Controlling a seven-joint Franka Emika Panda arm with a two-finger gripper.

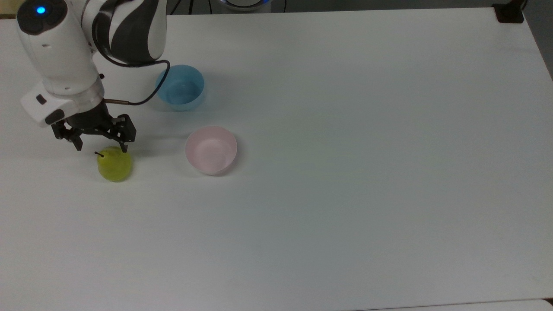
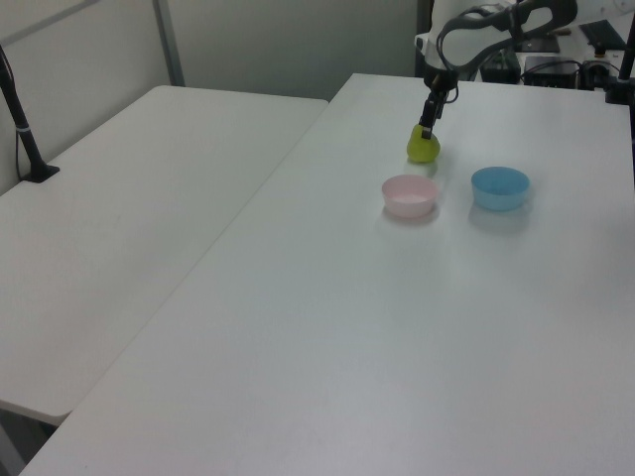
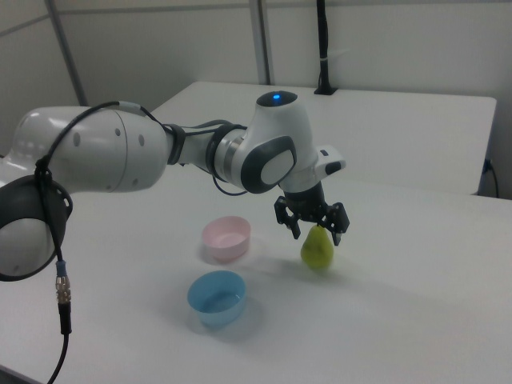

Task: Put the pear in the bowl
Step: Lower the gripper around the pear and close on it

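I see my end effector [image 1: 101,146] spread wide just above the pear [image 1: 115,166]; the pink bowl [image 1: 211,150] stands near on the bench [image 1: 345,172].

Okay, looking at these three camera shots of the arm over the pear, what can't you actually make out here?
- Top view: how far the gripper sits above the pear; looking straight down flattens height.
- Left view: the pear's stem, covered by the gripper.
- Right view: whether the fingertips touch the pear; depth is hard to judge from this angle.
- Right view: the outside of the pink bowl's far wall, hidden by the bowl itself.
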